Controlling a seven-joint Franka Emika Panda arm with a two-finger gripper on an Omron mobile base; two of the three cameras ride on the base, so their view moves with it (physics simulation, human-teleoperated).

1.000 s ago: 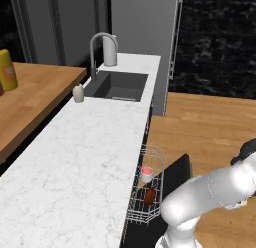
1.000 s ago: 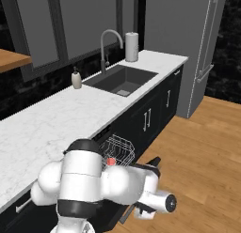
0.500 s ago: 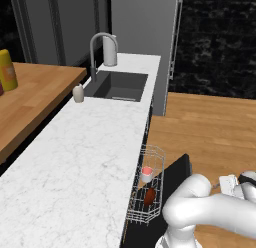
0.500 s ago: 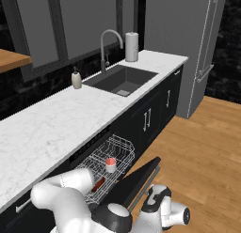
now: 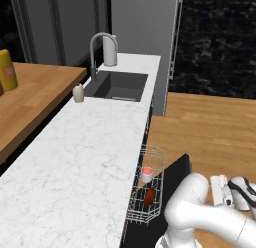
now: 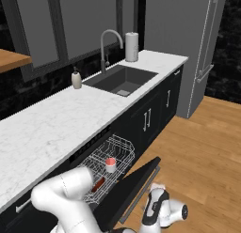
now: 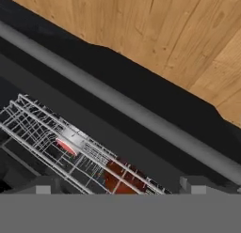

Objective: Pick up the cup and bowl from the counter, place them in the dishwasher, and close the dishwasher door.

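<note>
The two-finger gripper (image 6: 151, 217) hangs low with its jaws spread wide and empty, just beyond the outer edge of the dark flat dishwasher door (image 6: 134, 187), which lies lowered. Behind that door, the pulled-out silver-white wire rack (image 6: 114, 158) holds the small pinkish-white cup (image 6: 110, 164) and the dark reddish-brown bowl (image 5: 149, 196), below the white marble counter (image 5: 85, 152).

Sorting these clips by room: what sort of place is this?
A home-style kitchen, rendered: a marble counter with a sink and faucet, and an open dishwasher with its wire rack pulled out.
</note>
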